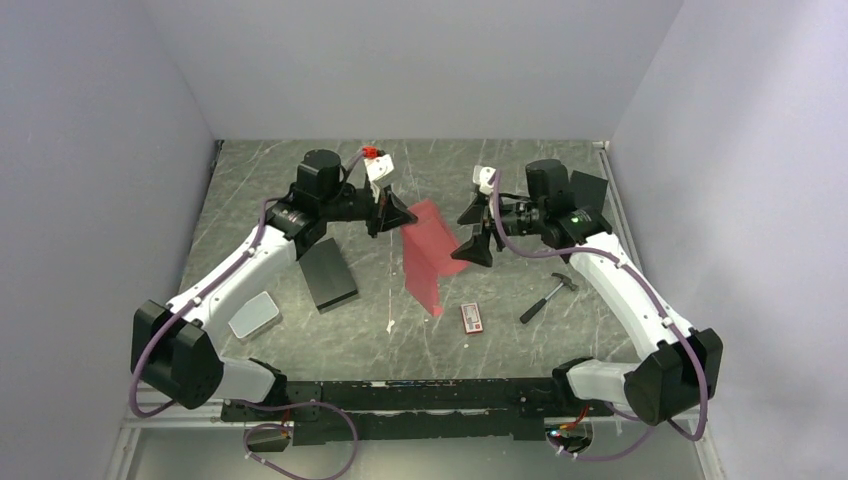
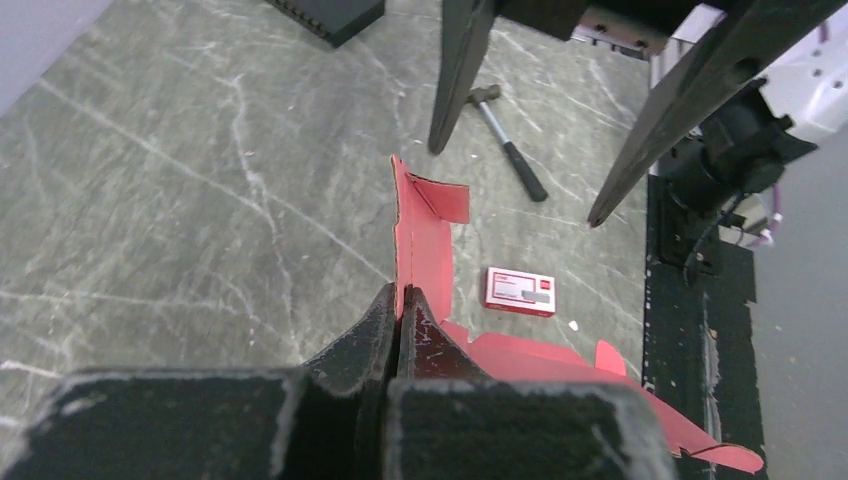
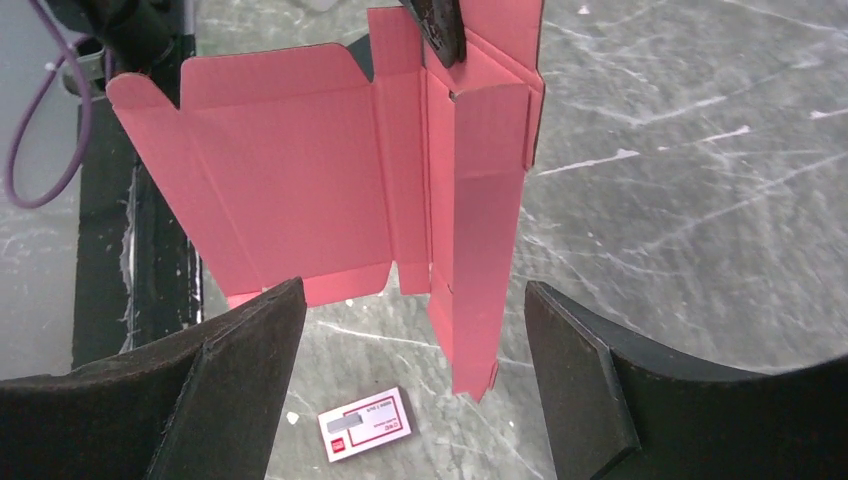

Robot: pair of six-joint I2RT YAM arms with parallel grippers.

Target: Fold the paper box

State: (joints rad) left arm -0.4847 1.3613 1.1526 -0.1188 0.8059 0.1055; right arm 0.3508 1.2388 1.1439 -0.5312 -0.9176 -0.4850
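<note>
The paper box (image 1: pixel 424 252) is a red-pink die-cut sheet held up off the table, partly creased, with a narrow panel (image 3: pixel 480 230) folded forward. My left gripper (image 1: pixel 392 215) is shut on the sheet's top edge, its jaws pinching the card (image 2: pixel 400 300). That gripper's finger (image 3: pixel 440 30) shows at the top of the right wrist view. My right gripper (image 1: pixel 476 232) stands open just right of the sheet and grips nothing. In its own view the paper box (image 3: pixel 300 190) hangs in front of the spread jaws (image 3: pixel 412 292).
A small red-and-white packet (image 1: pixel 471 318) lies on the table below the sheet. A hammer (image 1: pixel 548 297) lies to its right. A black box (image 1: pixel 328 273) and a pale grey case (image 1: pixel 254 314) sit on the left. The arms' black base rail (image 1: pixel 420 395) runs along the near edge.
</note>
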